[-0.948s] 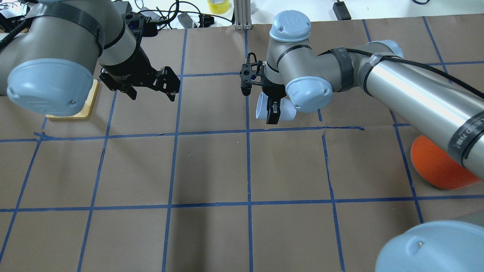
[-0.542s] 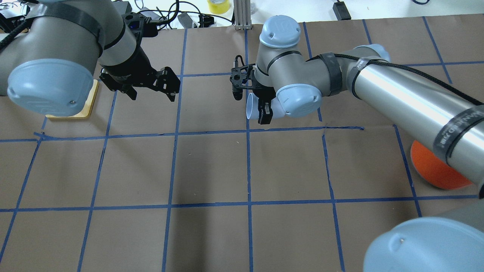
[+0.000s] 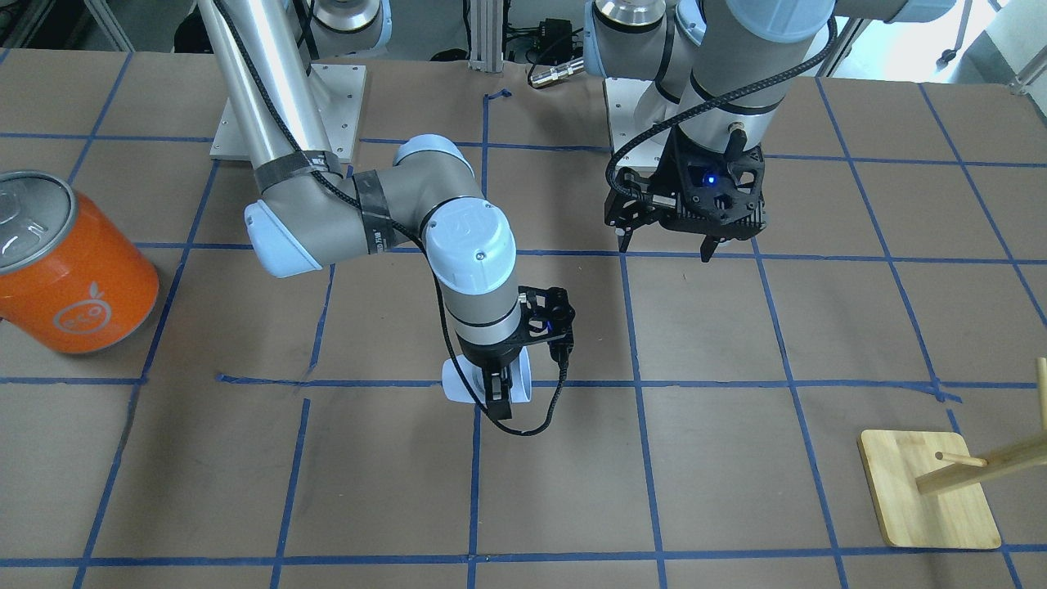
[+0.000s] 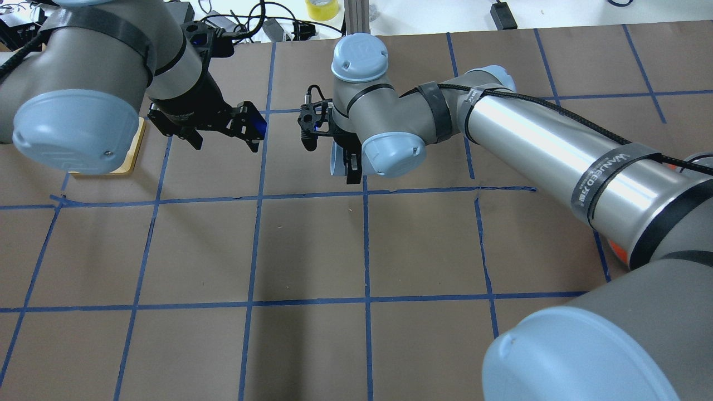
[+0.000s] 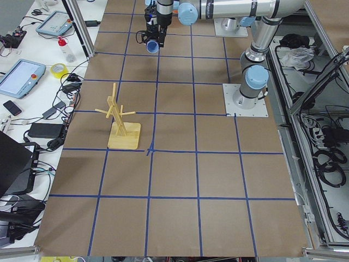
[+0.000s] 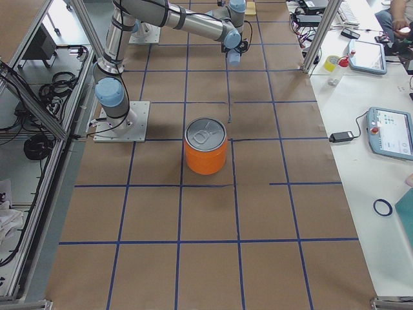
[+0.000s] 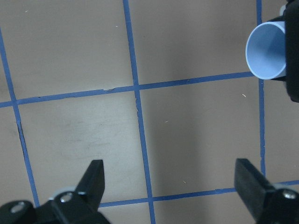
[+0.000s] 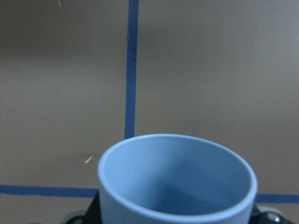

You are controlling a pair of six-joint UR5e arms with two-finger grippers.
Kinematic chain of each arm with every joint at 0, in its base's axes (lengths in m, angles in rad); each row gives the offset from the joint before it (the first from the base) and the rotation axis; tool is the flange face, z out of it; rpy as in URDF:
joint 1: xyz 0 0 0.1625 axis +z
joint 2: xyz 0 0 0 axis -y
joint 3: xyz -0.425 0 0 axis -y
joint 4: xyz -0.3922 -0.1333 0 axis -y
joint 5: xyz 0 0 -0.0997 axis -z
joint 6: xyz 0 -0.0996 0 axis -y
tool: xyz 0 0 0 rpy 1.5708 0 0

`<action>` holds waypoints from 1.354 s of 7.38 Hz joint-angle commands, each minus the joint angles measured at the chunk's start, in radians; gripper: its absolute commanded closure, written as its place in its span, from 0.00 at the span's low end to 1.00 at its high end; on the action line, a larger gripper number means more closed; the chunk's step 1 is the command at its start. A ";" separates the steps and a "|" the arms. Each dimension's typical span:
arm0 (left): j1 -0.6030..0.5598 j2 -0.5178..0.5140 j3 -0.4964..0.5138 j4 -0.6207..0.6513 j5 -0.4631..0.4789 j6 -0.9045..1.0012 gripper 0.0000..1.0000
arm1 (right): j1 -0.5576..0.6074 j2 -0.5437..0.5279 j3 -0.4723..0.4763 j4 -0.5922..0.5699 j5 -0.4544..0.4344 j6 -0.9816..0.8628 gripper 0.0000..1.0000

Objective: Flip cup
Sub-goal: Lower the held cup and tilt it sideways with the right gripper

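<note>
My counter [image 4: 312,250] is matte brown paper, squared off with blue tape [image 4: 366,250]. A white bench [image 6: 348,168] runs along its far edge. My right jaws are clamped on the small, smooth, pale blue plastic cup [image 4: 336,159], held sideways over the counter's middle. Its rim faces my left jaws, which hang apart. A glossy orange can [image 3: 74,270] stands toward the right edge.
</note>
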 commanded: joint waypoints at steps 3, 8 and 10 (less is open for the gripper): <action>0.001 0.008 -0.002 0.000 0.000 0.043 0.00 | 0.041 0.075 -0.038 -0.016 -0.030 0.061 1.00; 0.003 0.008 0.000 0.002 0.000 0.046 0.00 | 0.068 0.094 -0.038 -0.052 -0.018 0.093 1.00; 0.003 0.005 0.000 0.002 0.000 0.045 0.00 | 0.068 0.094 -0.038 -0.050 -0.010 0.095 0.83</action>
